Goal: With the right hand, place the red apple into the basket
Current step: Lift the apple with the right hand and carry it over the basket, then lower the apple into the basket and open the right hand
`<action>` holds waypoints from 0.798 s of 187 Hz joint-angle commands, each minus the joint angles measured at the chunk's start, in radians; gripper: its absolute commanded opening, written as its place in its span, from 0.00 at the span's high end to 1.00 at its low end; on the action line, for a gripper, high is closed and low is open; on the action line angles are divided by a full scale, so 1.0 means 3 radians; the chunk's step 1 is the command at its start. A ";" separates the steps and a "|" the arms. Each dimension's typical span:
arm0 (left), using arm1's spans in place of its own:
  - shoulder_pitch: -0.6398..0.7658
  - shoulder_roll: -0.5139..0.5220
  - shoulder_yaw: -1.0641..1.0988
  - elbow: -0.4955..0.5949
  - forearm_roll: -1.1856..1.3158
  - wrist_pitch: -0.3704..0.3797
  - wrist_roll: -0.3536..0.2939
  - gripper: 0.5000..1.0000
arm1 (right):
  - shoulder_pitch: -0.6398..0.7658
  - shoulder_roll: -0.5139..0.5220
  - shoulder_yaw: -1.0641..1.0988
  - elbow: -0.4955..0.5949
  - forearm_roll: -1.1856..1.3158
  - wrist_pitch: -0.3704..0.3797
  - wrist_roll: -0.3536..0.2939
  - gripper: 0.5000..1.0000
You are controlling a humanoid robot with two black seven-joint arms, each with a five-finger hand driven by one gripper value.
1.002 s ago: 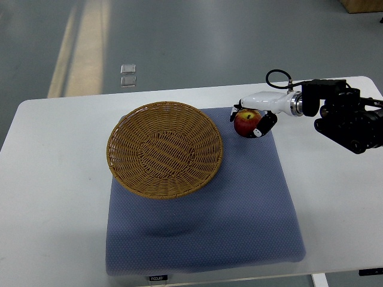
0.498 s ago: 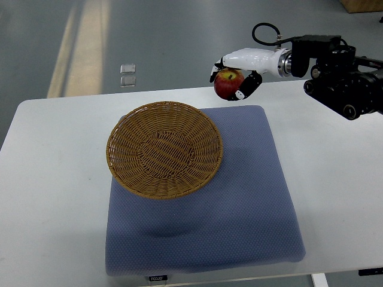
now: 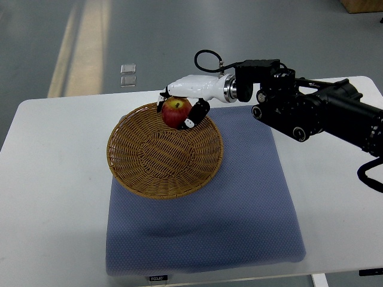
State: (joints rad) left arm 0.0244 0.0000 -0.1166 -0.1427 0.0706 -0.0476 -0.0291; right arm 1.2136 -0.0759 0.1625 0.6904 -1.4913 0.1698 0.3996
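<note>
Red apple (image 3: 176,110) sits gripped in right hand (image 3: 185,101), fingers curled round it, above basket (image 3: 164,149) far rim, upper centre of frame; stem end faces up, approx. Round, no clear long axis.

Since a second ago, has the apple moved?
Yes. The apple, in the right robot hand, went left from the mat to over the basket.
</note>
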 commanded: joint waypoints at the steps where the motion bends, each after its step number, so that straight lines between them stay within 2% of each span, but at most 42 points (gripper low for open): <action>1: 0.0000 0.0000 0.0000 0.0000 0.0000 0.0000 0.0005 0.00 | -0.0088 0.0043 -0.0005 0.0000 -0.0004 0.0002 -0.0002 0.58; 66: 0.0000 0.0000 0.0000 0.0000 0.0000 0.0000 0.0000 0.00 | -0.0256 0.0176 0.0000 0.0000 -0.0004 -0.0014 0.0003 0.57; 92: 0.0000 0.0000 0.0000 0.0000 0.0000 0.0000 0.0005 0.00 | -0.0297 0.0202 0.0000 -0.0005 -0.0004 -0.0065 -0.0002 0.48; 107: 0.0000 0.0000 0.0000 0.0000 0.0000 0.0000 0.0005 0.00 | -0.0323 0.0248 0.0006 0.0000 0.0006 -0.0101 0.0008 0.30; 127: 0.0000 0.0000 0.0000 0.0000 0.0000 0.0000 0.0000 0.00 | -0.0323 0.0248 0.0006 0.0000 0.0011 -0.0106 0.0013 0.28; 138: 0.0000 0.0000 0.0000 0.0000 0.0000 0.0000 0.0005 0.00 | -0.0323 0.0248 0.0006 0.0000 0.0011 -0.0106 0.0013 0.21; 149: 0.0000 0.0000 0.0000 0.0000 0.0000 0.0000 0.0005 0.00 | -0.0323 0.0248 0.0006 0.0000 0.0011 -0.0106 0.0018 0.21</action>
State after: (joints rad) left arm 0.0246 0.0000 -0.1166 -0.1427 0.0706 -0.0476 -0.0280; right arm 1.1171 -0.0018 0.1642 0.6897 -1.4882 0.1383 0.4033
